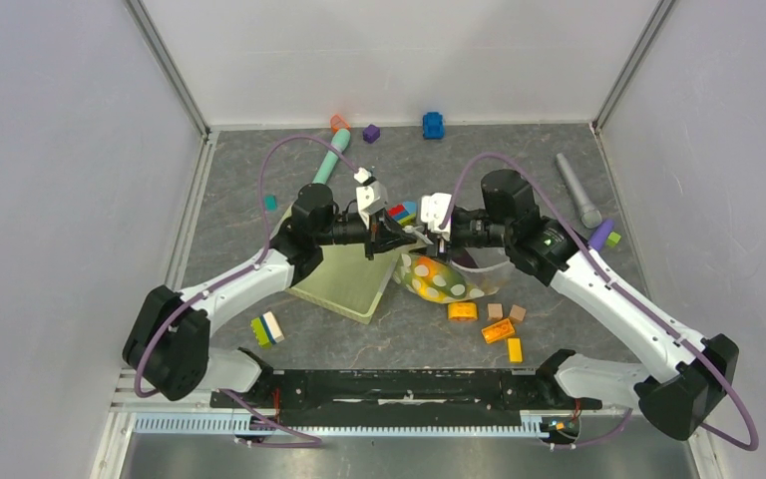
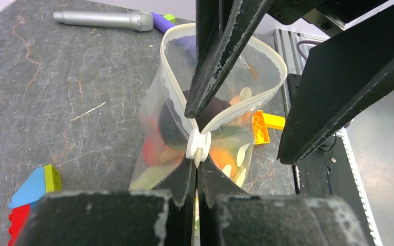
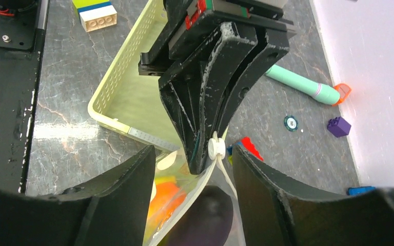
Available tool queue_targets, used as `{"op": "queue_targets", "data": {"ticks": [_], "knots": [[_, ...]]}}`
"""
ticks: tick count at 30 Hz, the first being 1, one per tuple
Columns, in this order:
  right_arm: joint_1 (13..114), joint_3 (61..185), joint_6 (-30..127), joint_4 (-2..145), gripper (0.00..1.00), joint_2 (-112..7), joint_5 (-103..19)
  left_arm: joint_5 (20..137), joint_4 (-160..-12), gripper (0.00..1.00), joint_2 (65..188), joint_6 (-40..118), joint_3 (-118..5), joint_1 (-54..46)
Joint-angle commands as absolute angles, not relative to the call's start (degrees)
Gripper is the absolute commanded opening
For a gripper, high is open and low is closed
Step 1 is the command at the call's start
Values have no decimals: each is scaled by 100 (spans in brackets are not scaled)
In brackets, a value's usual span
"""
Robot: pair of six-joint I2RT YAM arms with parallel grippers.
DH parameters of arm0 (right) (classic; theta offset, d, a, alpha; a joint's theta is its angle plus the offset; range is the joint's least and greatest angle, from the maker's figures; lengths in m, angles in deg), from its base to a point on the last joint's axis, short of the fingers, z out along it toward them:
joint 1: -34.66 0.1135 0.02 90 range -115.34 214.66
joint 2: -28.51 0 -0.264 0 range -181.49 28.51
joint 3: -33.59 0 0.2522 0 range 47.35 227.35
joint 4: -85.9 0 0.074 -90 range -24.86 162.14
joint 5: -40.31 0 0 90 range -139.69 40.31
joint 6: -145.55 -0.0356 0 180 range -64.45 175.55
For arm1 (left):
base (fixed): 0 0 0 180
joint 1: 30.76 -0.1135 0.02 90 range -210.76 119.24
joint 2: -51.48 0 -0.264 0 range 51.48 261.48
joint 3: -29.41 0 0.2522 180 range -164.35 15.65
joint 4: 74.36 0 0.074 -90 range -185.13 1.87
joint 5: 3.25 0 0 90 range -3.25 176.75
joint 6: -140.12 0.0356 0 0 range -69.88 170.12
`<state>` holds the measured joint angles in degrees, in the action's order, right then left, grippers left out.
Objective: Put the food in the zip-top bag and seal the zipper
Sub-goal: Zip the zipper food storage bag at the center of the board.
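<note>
Left claw (image 2: 196, 165) clamped on zipper (image 2: 246, 105) end of zip-top bag (image 2: 154, 128); right claw (image 3: 194, 159) open, straddling zipper

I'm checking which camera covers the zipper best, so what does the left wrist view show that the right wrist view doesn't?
Only the left wrist view: the zip-top bag with its mouth gaping in a loop, a silver microphone, an orange block. Only the right wrist view: the pale green basket, a teal stick, a purple block. Both: the left fingers shut on the zipper by its white slider, the right fingers apart, and food inside the bag.
</note>
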<state>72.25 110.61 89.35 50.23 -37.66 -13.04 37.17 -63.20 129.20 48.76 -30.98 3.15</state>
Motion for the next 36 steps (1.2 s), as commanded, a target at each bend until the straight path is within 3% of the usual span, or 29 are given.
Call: {"op": "queue_targets", "data": {"ticks": [1, 16, 26, 31, 36], "knots": [[7317, 11421, 9031, 5036, 60, -3820, -1351, 3714, -6291, 2, 12619, 5003, -3155, 352], [7404, 11901, 8764, 4709, 25, -4366, -1769, 3595, -6372, 2, 12409, 5329, -3027, 391], [7413, 11908, 8977, 4476, 16, -4480, -1604, 3516, -6360, 2, 12414, 5388, -3032, 397], [7421, 11925, 9106, 4350, 0, -4528, -1430, 3445, -6361, 2, 12387, 5459, -3013, 395], [7430, 11826, 9054, 4426, 0, -4384, -1422, 3474, -6361, 2, 12317, 5526, -2950, 395]]}}
